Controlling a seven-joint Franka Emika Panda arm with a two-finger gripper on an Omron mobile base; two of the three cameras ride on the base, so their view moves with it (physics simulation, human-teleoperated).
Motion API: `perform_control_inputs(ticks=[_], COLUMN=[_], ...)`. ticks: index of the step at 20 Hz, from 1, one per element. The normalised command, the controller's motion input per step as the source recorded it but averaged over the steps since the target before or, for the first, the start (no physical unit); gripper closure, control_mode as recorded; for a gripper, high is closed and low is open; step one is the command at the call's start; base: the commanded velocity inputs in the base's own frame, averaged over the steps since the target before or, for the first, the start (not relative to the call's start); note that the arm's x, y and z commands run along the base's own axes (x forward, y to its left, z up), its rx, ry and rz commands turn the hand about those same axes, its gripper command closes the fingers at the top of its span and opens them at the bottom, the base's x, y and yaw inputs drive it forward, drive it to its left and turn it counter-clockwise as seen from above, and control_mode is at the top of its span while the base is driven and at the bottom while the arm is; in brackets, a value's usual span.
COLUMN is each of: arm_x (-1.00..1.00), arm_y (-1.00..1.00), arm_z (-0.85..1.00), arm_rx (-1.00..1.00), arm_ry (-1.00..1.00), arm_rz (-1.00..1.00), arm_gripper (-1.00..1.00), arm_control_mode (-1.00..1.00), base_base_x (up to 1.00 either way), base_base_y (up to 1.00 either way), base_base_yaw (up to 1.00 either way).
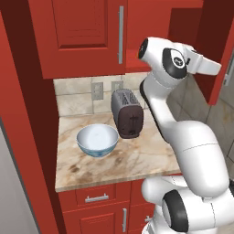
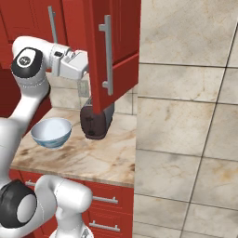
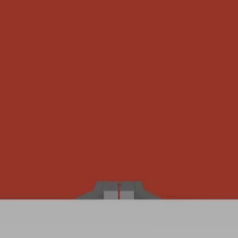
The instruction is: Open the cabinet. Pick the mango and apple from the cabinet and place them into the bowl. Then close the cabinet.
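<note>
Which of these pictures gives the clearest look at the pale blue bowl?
The left base view: the bowl sits whole and unobstructed on the counter. The right base view shows it smaller, just right of the arm. The hand view faces plain red.

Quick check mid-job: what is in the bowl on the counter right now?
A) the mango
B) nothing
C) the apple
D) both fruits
B: the bowl shows a bare whitish inside in both base views, beside the toaster, with no fruit in it.
</note>
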Motion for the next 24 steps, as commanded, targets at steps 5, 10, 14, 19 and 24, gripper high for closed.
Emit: perform_control_inputs(ticks=[5, 10, 14, 19, 24], arm_x=[0.0, 0.0, 0.0, 0.0, 0.03], arm_y=[-0.22, -0.18, -0.17, -0.03, 0.21], arm_z=[-0.07, -0.04, -0.04, -0.07, -0.12], arm_rx=[0.0, 0.0, 0.0, -0.02, 0.0], arm_ry=[0.0, 0.0, 0.0, 0.0, -0.01], arm_rz=[0.0, 0.0, 0.0, 0.0, 0.16], arm_gripper=[1.0, 1.0, 1.0, 1.0, 1.0], arm_control_mode=[-1.0, -1.0, -1.0, -1.0, -1.0], base_base_x=[0.0, 0.0, 0.0, 0.0, 0.0], base_base_y=[0.0, 0.0, 0.0, 0.0, 0.0], base_base_yaw=[0.0, 0.0, 0.0, 0.0, 0.0])
